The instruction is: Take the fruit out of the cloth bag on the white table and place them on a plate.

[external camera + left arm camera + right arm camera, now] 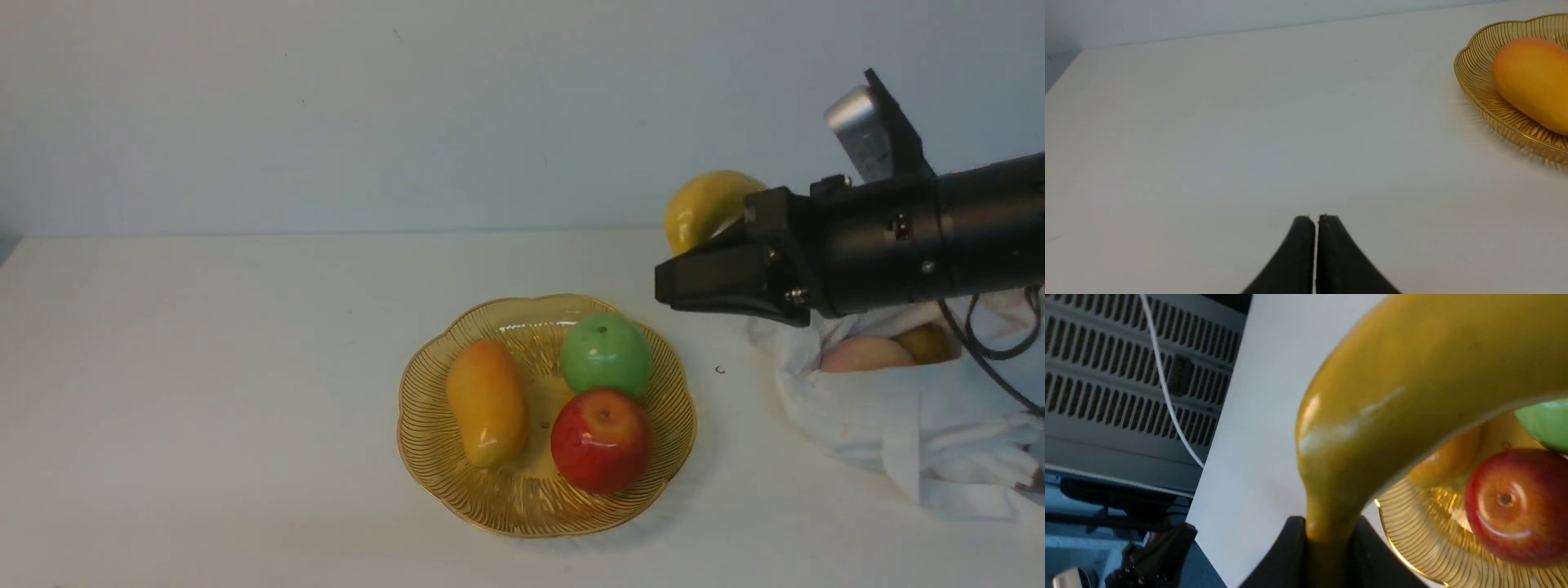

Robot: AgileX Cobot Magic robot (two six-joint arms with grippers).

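My right gripper (673, 286) is clenched on the banana (706, 208). In the right wrist view my fingers (1372, 559) pinch its narrow end between them, and the rest curves away over the plate (522, 514). I hold it in the air above the table (204, 367), between the plate and the bag (898, 425). The mango (486, 403), green apple (606, 355) and red apple (602, 439) lie on the plate, with the two apples touching. The bag slumps under my right arm, and a peach (865, 354) and a small brown fruit (927, 343) show in its mouth. My left gripper (1315, 228) is pressed together on nothing, low over bare table to the left of the plate.
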